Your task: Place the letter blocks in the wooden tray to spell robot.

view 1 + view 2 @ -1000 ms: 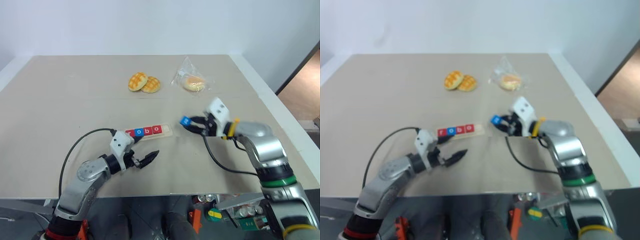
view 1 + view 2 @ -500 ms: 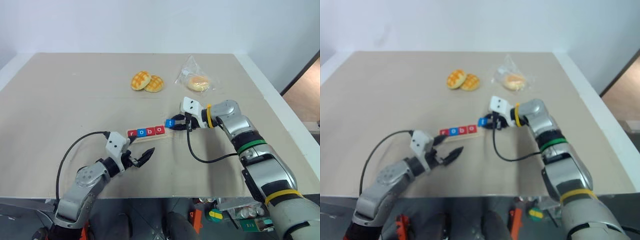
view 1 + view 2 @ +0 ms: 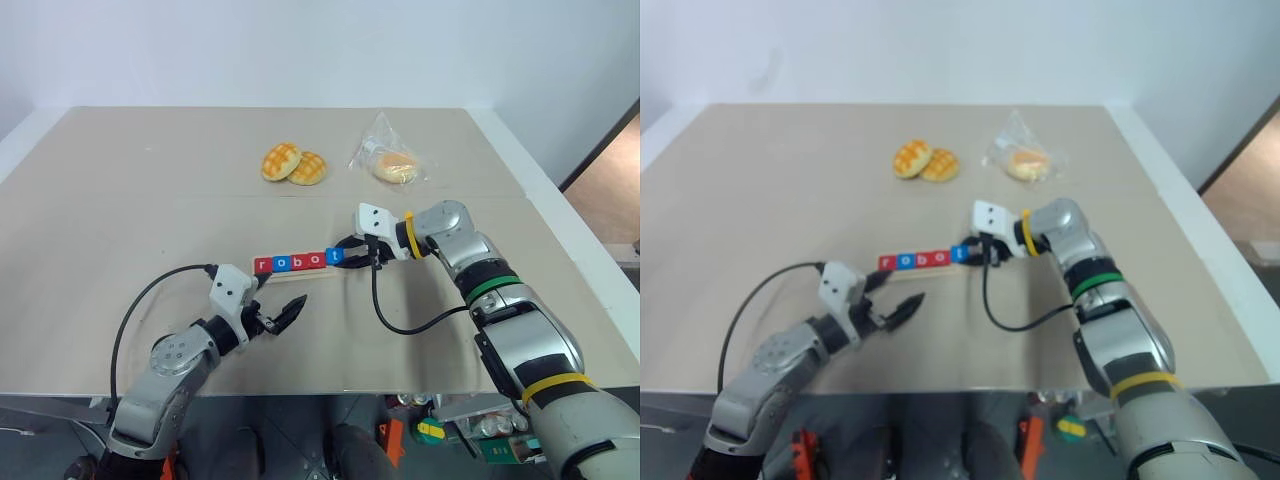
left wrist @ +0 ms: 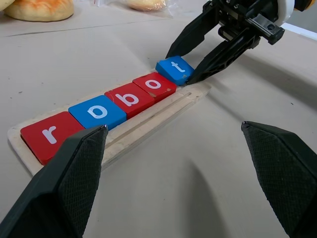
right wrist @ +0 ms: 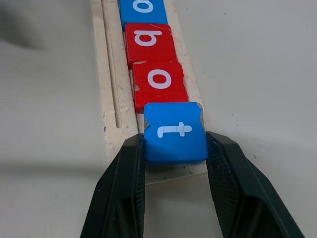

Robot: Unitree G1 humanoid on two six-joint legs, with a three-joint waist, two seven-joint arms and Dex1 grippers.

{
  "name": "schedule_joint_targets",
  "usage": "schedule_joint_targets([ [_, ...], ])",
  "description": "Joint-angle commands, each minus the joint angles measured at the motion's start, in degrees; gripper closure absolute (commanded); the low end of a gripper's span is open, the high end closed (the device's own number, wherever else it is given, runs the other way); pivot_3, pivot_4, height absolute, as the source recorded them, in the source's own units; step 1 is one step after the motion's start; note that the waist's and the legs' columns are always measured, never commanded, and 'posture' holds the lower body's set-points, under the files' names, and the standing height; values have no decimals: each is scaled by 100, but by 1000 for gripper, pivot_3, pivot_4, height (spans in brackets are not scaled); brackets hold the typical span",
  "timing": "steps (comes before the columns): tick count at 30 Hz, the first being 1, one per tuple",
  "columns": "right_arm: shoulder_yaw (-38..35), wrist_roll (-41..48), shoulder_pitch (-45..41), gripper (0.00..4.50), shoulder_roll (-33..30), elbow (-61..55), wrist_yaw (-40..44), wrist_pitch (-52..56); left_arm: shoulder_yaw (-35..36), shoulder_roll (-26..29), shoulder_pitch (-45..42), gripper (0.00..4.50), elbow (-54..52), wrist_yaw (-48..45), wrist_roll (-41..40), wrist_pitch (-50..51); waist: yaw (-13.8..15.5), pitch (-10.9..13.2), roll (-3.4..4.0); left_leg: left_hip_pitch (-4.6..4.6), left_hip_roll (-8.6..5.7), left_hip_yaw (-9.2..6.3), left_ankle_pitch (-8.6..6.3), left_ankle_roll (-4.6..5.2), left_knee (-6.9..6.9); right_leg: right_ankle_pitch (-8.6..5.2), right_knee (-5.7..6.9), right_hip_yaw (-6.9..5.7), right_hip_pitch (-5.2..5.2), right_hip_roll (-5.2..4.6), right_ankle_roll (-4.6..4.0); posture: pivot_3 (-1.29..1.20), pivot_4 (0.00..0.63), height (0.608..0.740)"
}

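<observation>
My right gripper point(image 5: 174, 148) pinched the blue t point(image 5: 175, 132) at the tray's point(image 4: 163, 110) end; my left gripper point(image 3: 285, 318) gaped nearby. Buns point(image 3: 292, 164) and a bagged bun point(image 3: 394, 166) lay well beyond, bare table point(image 3: 120, 200) all round.

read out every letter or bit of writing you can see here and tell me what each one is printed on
"r": red block, first at the wooden tray's near end.
"o": blue block, second.
"b": red block, third.
"o": red block, fourth.
"t": blue block, at the tray's other end, between the right gripper's fingers.
The bagged bun shows no readable print, and nothing else carries writing.
</observation>
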Motion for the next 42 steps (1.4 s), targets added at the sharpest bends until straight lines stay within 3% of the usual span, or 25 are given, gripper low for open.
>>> schedule_joint_targets([
  [1, -118, -15, -161, 3321, 112, 6, 112, -95, 84, 5, -35, 0, -218, 21, -53, -19, 0, 0, 0, 1, 0, 0, 0, 0, 0, 0, 0, 0, 0, 0, 0, 0, 150, 740],
  [23, -234, -137, -179, 3321, 185, 219, 95, 14, 29, -34, -50, 0, -173, 47, -21, -13, -4, 0, 0, 6, 5, -1, 0, -1, 1, 2, 2, -1, 4, 5, -4, 0, 150, 740],
  [24, -242, -135, -191, 2821, 194, 232, 120, 53, 25, -37, -36, 0, -182, 52, -20, -12, -4, 0, 0, 6, 5, 0, 0, -1, 1, 2, 2, -1, 4, 5, -4, 0, 150, 740],
  [42, -488, 27, -324, 2821, 294, 172, 182, 919, 22, -68, -76, 0, -129, 47, -24, -14, -6, 0, 0, 14, 7, 2, 2, -3, 1, 4, 4, 2, 8, 8, -6, 0, 150, 740],
])
